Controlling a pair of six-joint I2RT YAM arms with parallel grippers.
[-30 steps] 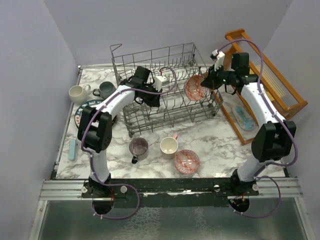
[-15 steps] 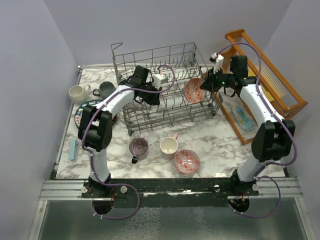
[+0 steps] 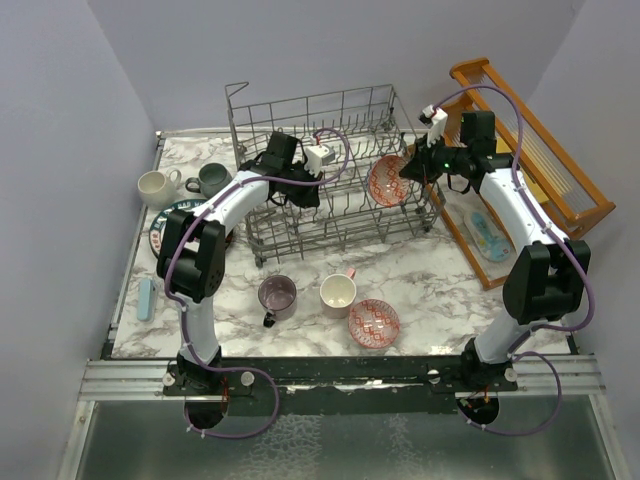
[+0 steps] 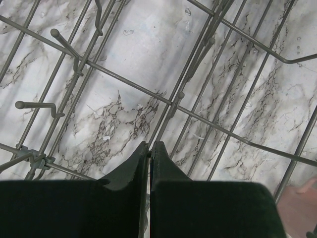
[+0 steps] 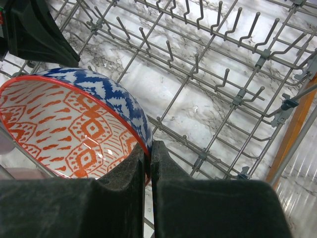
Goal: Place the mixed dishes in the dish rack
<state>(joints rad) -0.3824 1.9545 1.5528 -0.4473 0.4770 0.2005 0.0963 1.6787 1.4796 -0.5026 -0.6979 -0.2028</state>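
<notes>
The grey wire dish rack (image 3: 340, 215) stands mid-table at the back. My left gripper (image 3: 300, 195) is inside it, shut on one of its wires (image 4: 129, 84); the jaws (image 4: 149, 145) meet on the wire. My right gripper (image 3: 408, 172) is shut on the rim of a red-and-white patterned bowl (image 3: 385, 180), held tilted over the rack's right end (image 5: 218, 84). The rim sits between the jaws (image 5: 150, 144), with the bowl (image 5: 74, 124) to their left. A second patterned bowl (image 3: 374, 322), a purple mug (image 3: 277, 294) and a cream mug (image 3: 338, 292) sit in front of the rack.
A white mug (image 3: 155, 186), a grey-green mug (image 3: 212, 179) and the dark-rimmed plate (image 3: 172, 222) are at the left. A wooden slatted rack (image 3: 540, 150) stands at the right with a blue-patterned oval dish (image 3: 490, 235). A pale blue bar (image 3: 146, 298) lies near the left edge.
The rack has shifted slightly toward the back with my left gripper on it. My right wrist has swung a little, and the bowl has stayed over the rack's right end.
</notes>
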